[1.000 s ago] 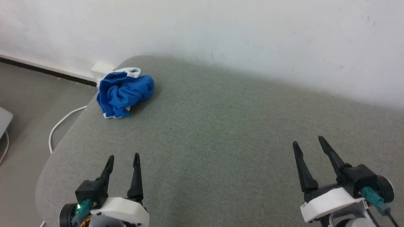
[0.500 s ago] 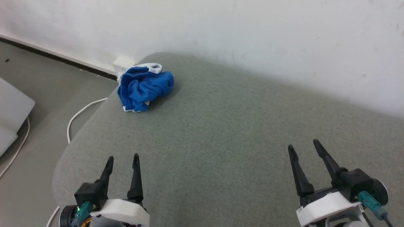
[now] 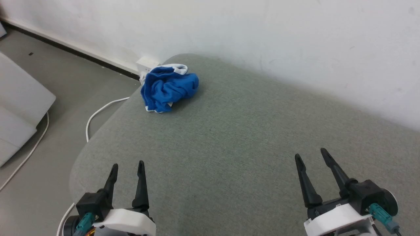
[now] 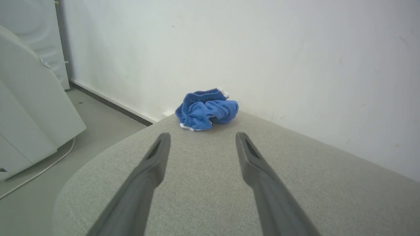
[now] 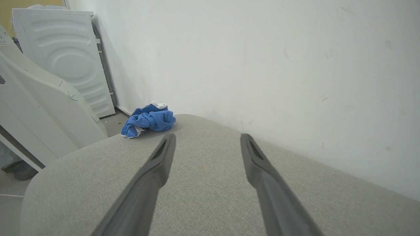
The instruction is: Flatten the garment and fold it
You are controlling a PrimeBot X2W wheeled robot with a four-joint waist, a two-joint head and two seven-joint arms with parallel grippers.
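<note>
The garment (image 3: pixel 169 87), royal-blue fabric with white trim, lies crumpled in a heap at the far left corner of the grey-green padded table (image 3: pixel 229 141). It appears as a blue bundle (image 4: pixel 206 109) straight ahead in the left wrist view and off to the left (image 5: pixel 148 120) in the right wrist view. My left gripper (image 3: pixel 127 165) hovers open near the table's front left edge, well short of the garment. Over the front right of the table my right gripper (image 3: pixel 311 154) is open too. Nothing is between either pair of fingers.
A white wall (image 3: pixel 262 39) runs right behind the table. On the floor to the left lie a white cable (image 3: pixel 98 113) and a white wall box (image 3: pixel 146 64) by the table corner. White appliances (image 5: pixel 59 65) stand on the left. The table's left edge (image 3: pixel 98 131) is rounded.
The head camera has swung left, so the whole picture has shifted right and more floor shows. The garment lies as before; both grippers stay open.
</note>
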